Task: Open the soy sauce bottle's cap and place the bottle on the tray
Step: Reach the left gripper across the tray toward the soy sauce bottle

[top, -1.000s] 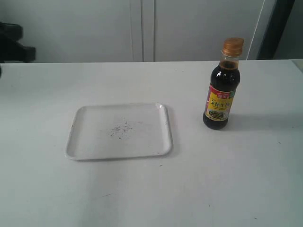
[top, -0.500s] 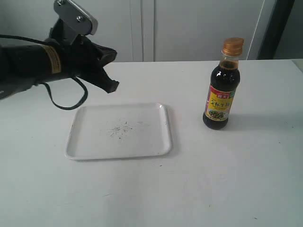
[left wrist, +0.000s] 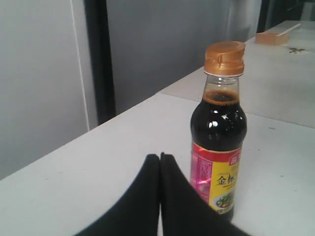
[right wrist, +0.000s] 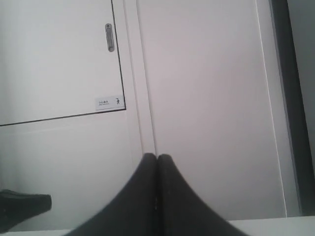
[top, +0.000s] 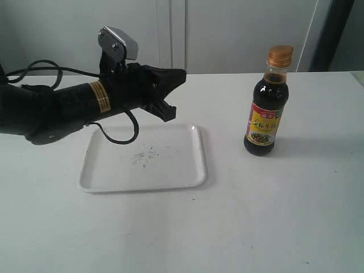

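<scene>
The soy sauce bottle (top: 266,114) stands upright on the white table, to the right of the tray (top: 114,165). Its golden-brown cap (top: 280,56) is down on the neck. My left gripper (top: 181,75) hovers above the tray's far edge and points at the bottle from well short of it. In the left wrist view the left gripper (left wrist: 160,156) is shut and holds nothing, with the bottle (left wrist: 219,147) and cap (left wrist: 225,58) just beyond its tips. My right gripper (right wrist: 157,156) is shut and empty, and it is out of the exterior view.
The tray lies flat with dark specks (top: 145,155) at its middle. A black cable (top: 116,136) loops down from the left arm over the tray's far left corner. White cabinet doors (right wrist: 197,98) stand behind the table.
The left arm has come in from the left edge and swung right over the tray's far side toward the bottle. Bottle and tray have not moved.
</scene>
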